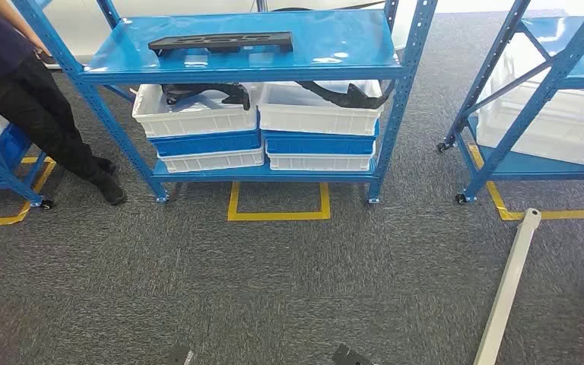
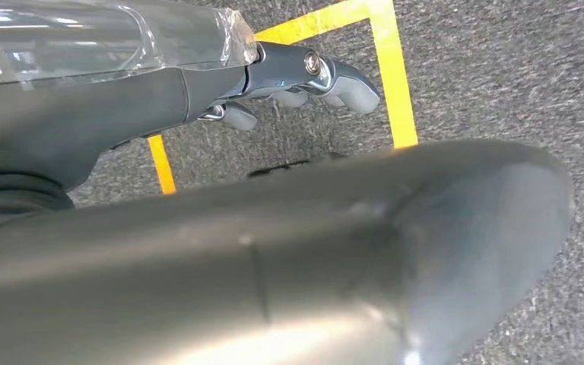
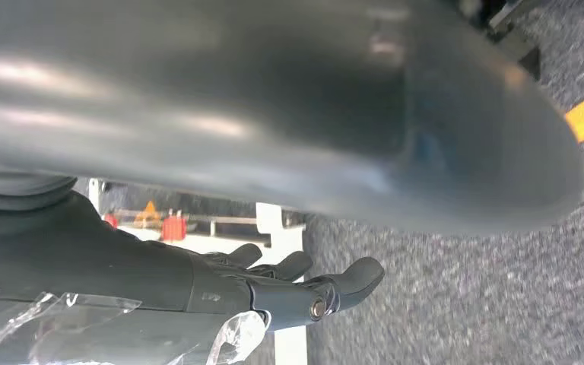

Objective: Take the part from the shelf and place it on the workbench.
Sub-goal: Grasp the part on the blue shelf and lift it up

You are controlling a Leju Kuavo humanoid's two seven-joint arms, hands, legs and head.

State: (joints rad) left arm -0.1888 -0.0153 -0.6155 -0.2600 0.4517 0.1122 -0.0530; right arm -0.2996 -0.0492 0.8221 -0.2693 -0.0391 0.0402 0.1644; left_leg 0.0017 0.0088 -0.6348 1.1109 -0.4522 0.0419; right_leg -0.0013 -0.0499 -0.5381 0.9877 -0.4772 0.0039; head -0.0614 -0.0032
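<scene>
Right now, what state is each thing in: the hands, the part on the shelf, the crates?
Flat black part: lying on blue metal shelf's top level, untouched.
White plastic crates: stacked below, black parts inside.
Left hand: holds nothing, hanging.
Right hand: holds nothing, hanging.

Person in dark trousers (image 1: pixel 42 114): cut off by the head view's top and left edges; head and shoulders out of frame. Second blue metal shelf rack (image 1: pixel 536 84): cut by the right edge. Black curved parts in the upper white plastic crates (image 1: pixel 198 94): partly hidden under the blue top shelf board (image 1: pixel 289 57). Left robot hand (image 2: pixel 304 76): fingers partly covered by the thick grey thumb (image 2: pixel 334 251). Right robot hand (image 3: pixel 304 285): fingertips apart; holds nothing.
</scene>
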